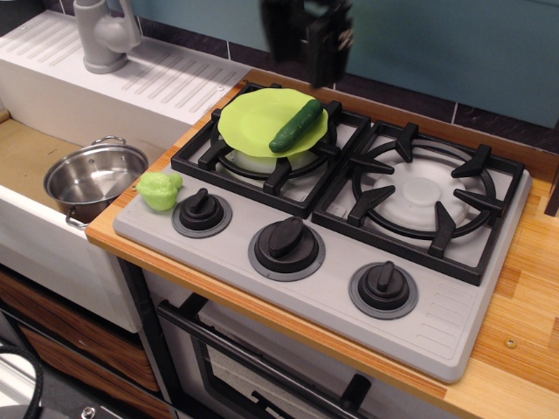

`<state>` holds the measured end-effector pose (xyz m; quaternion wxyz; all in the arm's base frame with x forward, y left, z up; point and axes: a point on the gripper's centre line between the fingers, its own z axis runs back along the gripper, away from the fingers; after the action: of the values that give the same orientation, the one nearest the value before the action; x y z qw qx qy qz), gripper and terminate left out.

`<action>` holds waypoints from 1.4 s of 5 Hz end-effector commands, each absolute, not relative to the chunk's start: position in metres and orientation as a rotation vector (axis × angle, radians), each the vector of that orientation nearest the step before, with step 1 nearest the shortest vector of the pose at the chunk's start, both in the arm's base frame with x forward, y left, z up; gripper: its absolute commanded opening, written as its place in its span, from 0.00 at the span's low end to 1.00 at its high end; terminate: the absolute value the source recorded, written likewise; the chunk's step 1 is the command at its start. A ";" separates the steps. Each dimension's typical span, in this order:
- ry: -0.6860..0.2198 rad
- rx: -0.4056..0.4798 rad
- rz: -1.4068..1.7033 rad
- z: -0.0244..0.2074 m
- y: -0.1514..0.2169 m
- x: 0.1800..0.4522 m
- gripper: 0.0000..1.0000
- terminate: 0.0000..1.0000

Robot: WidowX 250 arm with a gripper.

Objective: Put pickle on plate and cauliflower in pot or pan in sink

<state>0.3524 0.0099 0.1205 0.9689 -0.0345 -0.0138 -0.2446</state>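
Note:
The dark green pickle (296, 126) lies on the right side of the lime-green plate (253, 122), which rests on the left burner grate. My gripper (306, 65) hangs blurred well above the plate's far edge, open and empty. The pale lumpy cauliflower (159, 189) sits on the stove's front left corner beside a knob. In the sink (26, 153) at the left stands the shiny steel pot (94, 177), empty.
A grey tap (103, 33) stands on the ribbed drainboard (166, 74) behind the sink. Three black knobs (286, 237) line the stove's front. The right burner grate (424, 194) holds nothing. Wooden counter (528, 288) runs along the right.

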 end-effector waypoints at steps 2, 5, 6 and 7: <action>-0.066 -0.057 -0.507 0.137 0.006 0.359 1.00 0.00; -0.197 0.168 -0.479 0.150 0.052 0.304 1.00 0.00; -0.229 0.194 -0.461 0.150 0.075 0.290 1.00 0.00; -0.253 0.213 -0.422 0.142 0.092 0.279 1.00 0.00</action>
<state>0.2750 0.0939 0.1190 0.9697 0.0878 -0.0979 -0.2061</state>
